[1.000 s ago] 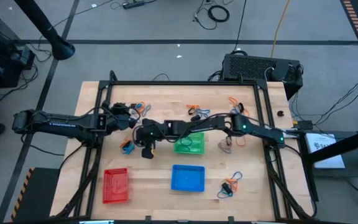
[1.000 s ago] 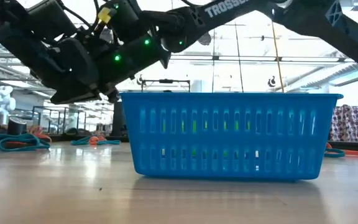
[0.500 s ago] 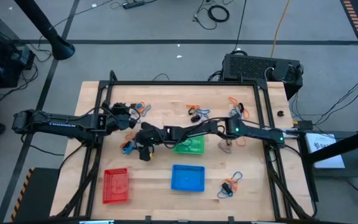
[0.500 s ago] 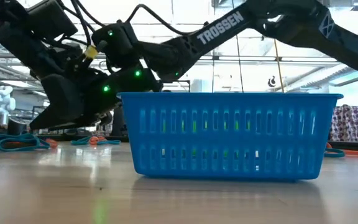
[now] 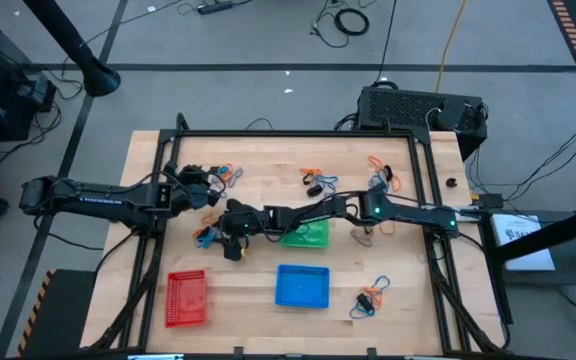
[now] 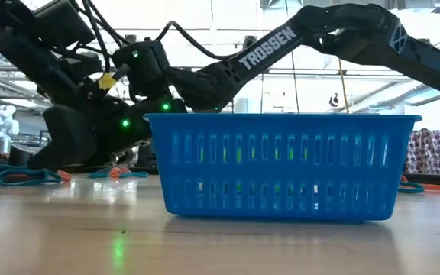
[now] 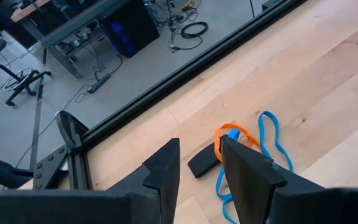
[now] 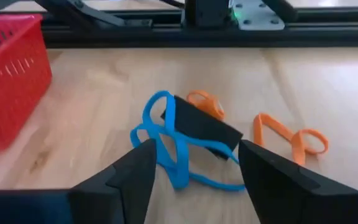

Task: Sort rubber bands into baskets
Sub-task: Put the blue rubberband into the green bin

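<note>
Right gripper (image 8: 191, 171) dropped lower, fingers spread | over tangled blue, black, orange rubber bands (image 8: 185, 134) | left gripper (image 7: 199, 168) part-open, empty.

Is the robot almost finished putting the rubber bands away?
Not yet. The blue basket and red basket look empty. The right gripper is open over a tangle of rubber bands, holding nothing. More bands lie loose around the table.
</note>
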{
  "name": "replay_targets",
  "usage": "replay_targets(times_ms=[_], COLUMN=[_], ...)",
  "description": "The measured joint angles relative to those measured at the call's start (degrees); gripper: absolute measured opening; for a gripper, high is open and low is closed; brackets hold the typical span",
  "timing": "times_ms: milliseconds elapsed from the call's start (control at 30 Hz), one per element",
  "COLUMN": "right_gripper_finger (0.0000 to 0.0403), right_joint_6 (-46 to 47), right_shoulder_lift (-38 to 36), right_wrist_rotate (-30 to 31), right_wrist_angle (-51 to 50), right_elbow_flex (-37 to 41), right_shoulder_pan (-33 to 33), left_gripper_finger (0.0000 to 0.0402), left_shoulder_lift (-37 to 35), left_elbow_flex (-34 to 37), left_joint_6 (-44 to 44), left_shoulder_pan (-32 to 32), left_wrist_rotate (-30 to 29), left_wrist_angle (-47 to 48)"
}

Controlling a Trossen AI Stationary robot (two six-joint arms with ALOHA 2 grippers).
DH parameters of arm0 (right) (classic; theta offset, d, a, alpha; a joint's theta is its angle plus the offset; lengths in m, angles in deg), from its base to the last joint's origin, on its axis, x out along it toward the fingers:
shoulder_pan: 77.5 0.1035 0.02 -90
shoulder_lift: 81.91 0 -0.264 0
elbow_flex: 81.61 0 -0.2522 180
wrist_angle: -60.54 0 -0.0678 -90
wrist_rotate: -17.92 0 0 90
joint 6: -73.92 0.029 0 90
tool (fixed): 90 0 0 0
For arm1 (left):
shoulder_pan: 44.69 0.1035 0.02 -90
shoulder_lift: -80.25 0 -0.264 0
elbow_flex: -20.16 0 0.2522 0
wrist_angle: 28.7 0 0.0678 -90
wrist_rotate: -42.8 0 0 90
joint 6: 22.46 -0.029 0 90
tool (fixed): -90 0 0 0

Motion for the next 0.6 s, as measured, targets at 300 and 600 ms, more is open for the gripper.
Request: replay_targets(times_ms=[300,600], right_gripper_finger=[0.0152,0.001], right_joint_6=[1.23,-0.04], right_shoulder_lift=[2.38,2.38], right_wrist_rotate=[-0.1,-0.24], right_wrist_angle=[3.44,4.24], right_elbow_flex=[0.04,0.0], right_shoulder_pan=[0.24,0.28], left_gripper_finger=[0.0127,0.0127], left_shoulder_lift=[0.11,0.11], left_elbow_flex=[0.0,0.0], left_joint_6=[-0.33,-0.42], left_shoulder_pan=[0.02,0.0], left_wrist_rotate=[-0.2,-0.33], left_wrist_angle=[-0.5,-0.27])
